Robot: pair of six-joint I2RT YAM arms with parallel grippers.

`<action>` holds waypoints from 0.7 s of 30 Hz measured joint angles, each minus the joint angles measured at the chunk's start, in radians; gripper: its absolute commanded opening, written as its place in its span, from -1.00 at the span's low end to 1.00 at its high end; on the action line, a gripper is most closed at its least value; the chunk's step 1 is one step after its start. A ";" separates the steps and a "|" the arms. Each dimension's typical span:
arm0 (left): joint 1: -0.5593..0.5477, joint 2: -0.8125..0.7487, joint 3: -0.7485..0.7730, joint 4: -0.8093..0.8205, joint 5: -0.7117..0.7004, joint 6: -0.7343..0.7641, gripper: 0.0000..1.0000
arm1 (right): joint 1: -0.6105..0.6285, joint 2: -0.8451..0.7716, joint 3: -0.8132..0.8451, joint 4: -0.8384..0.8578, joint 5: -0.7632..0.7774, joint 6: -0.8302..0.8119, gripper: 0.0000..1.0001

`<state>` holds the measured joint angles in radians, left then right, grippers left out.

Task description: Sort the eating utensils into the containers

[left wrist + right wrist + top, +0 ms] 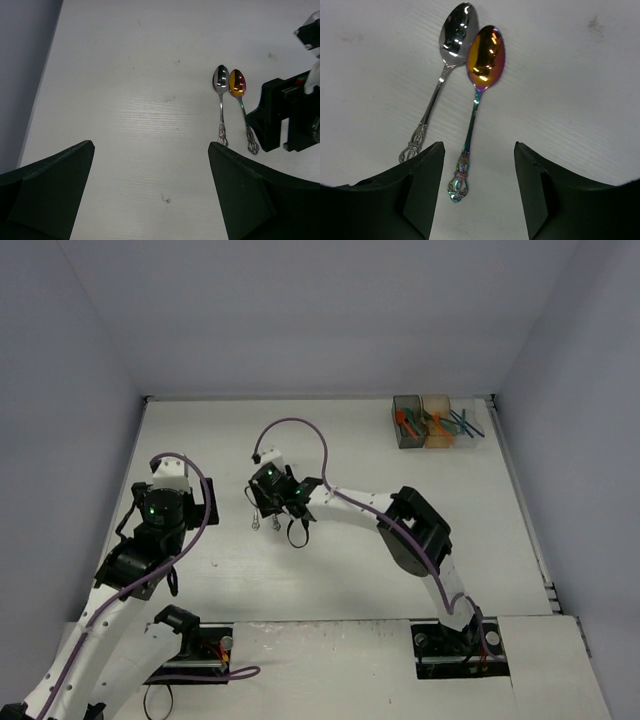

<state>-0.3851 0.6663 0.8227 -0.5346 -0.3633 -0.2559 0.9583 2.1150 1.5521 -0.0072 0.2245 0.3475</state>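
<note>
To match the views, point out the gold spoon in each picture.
Top external: gold spoon, tiny, left of centre.
Left wrist: upper right.
Right wrist: centre, bowl uppermost.
Shared landmark: silver spoon, directly at its left in every view.

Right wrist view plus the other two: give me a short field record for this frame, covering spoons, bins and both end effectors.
spoons left out: silver spoon and gold spoon, side by side on the table, bowls close together
right end effector: open, over the gold spoon's handle end, not gripping
left end effector: open, empty, spoons ahead to its right
bins: far right corner, coloured utensils inside
</note>
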 measured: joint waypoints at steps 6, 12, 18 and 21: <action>0.000 -0.040 0.000 -0.041 -0.006 -0.021 0.95 | 0.041 0.095 0.056 0.004 0.051 0.028 0.02; 0.000 -0.041 0.000 -0.056 -0.008 -0.032 0.95 | 0.043 0.137 0.085 0.005 0.095 0.049 -0.11; 0.000 -0.033 0.000 -0.060 -0.008 -0.036 0.95 | 0.043 0.173 0.121 0.024 0.112 0.058 -0.28; -0.002 -0.030 0.000 -0.060 -0.008 -0.036 0.95 | 0.043 0.177 0.123 0.032 0.115 0.069 -0.40</action>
<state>-0.3867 0.6366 0.8223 -0.5949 -0.3715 -0.2924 1.0012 2.2918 1.6749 0.0244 0.3398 0.4169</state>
